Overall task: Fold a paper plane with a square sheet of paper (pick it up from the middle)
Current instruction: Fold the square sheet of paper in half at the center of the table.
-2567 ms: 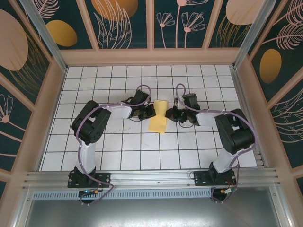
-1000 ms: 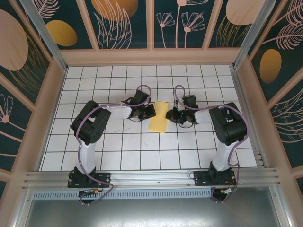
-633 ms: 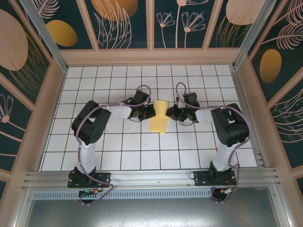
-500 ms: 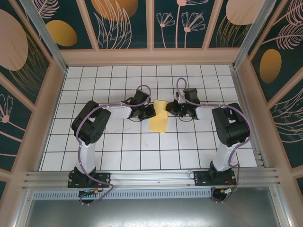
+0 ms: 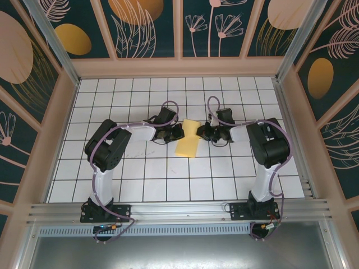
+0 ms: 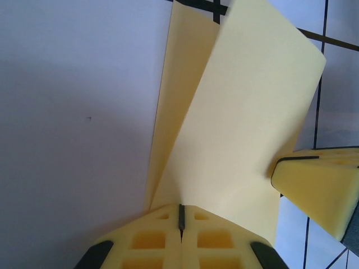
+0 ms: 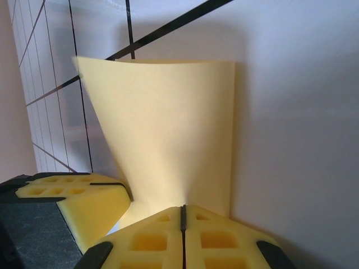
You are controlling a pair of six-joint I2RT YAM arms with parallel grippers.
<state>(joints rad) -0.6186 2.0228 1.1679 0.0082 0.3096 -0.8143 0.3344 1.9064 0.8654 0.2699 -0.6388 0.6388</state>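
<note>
**Pinched from both sides**

The square sheet of paper (image 5: pixel 188 138) lies mid-table (image 5: pixel 168 179), doubled over, its pale-yellow layers fanning apart in the left wrist view. The left end effector (image 5: pixel 178 132) is closed tight on its left edge. The right end effector (image 5: pixel 202 130) is closed on the opposite edge, towards the far end.

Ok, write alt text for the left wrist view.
The left gripper, shut, pinches the folded square sheet of paper, which fans out over the white grid table. A finger of the right gripper sits at its right edge.
</note>
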